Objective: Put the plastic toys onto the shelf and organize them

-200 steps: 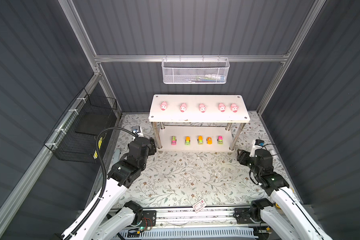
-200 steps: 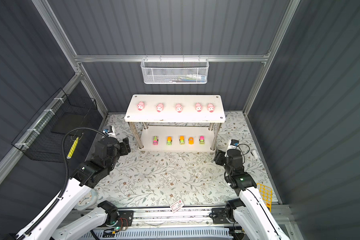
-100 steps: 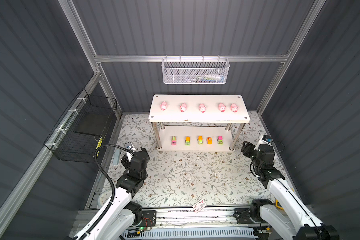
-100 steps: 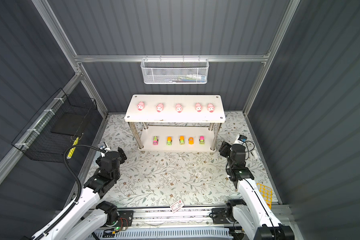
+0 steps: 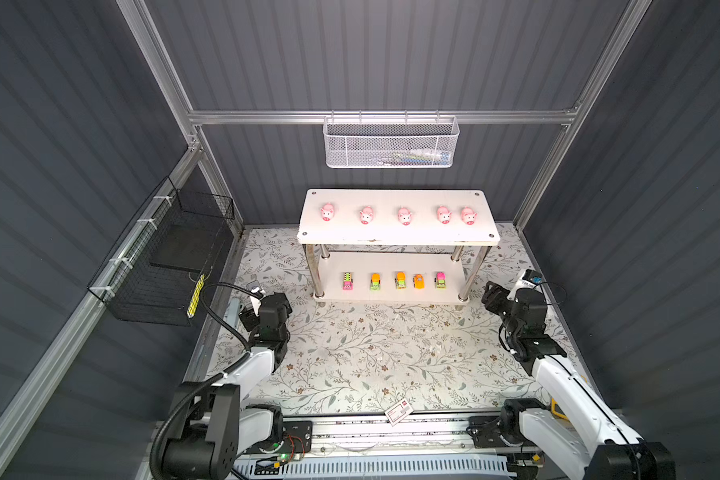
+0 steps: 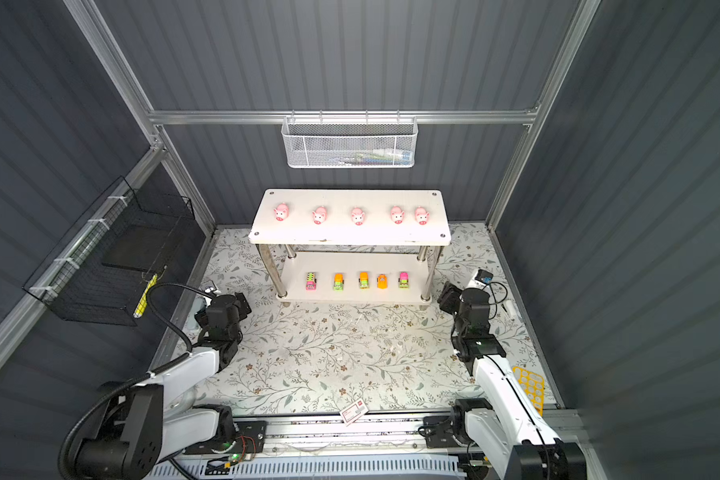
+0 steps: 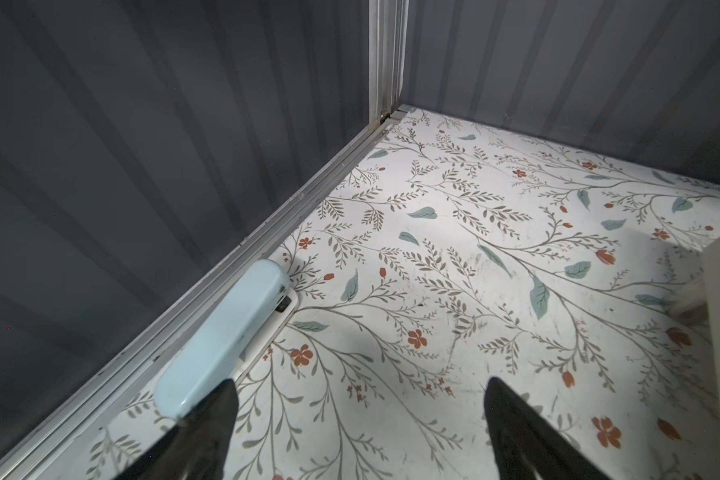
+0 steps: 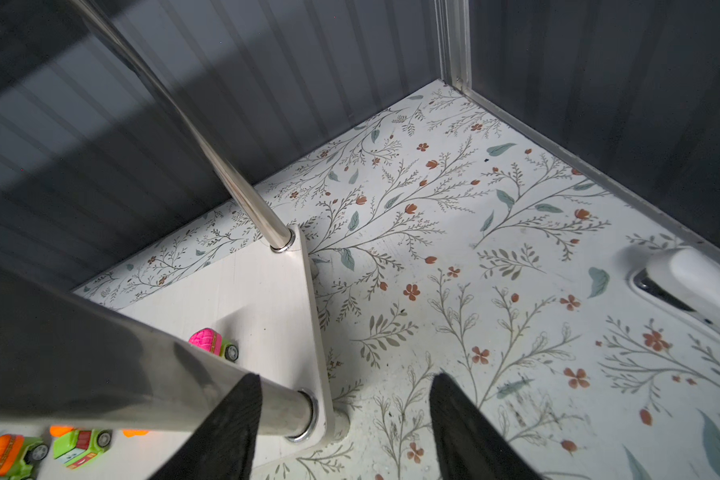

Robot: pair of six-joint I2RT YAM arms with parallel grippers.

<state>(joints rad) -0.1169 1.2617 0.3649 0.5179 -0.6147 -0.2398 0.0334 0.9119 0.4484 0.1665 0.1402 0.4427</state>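
The shelf [image 5: 391,237] stands at the back of the floral mat, and both top views show it. Several pink pigs [image 5: 404,216] sit in a row on its upper board. Several small cars [image 5: 400,280] are lined up on its lower board [image 8: 262,307]; the right wrist view shows a pink one [image 8: 213,340] and a green one [image 8: 82,446]. My left gripper [image 7: 358,415] hangs low over the mat at the left [image 5: 279,303], open and empty. My right gripper [image 8: 346,399] is open and empty beside the shelf's front right post [image 5: 470,278].
A white mesh basket [image 5: 391,143] hangs on the back wall, a black wire basket [image 5: 163,262] on the left wall. A light blue oblong object [image 7: 225,336] lies along the left rail. A red-and-white card [image 5: 398,413] lies at the front edge. A yellow tray [image 6: 531,388] lies at the right.
My left arm has dropped and drawn back from the shelf's left post toward the left rail, its jaws spreading wider. My right gripper has shifted a little toward the right wall.
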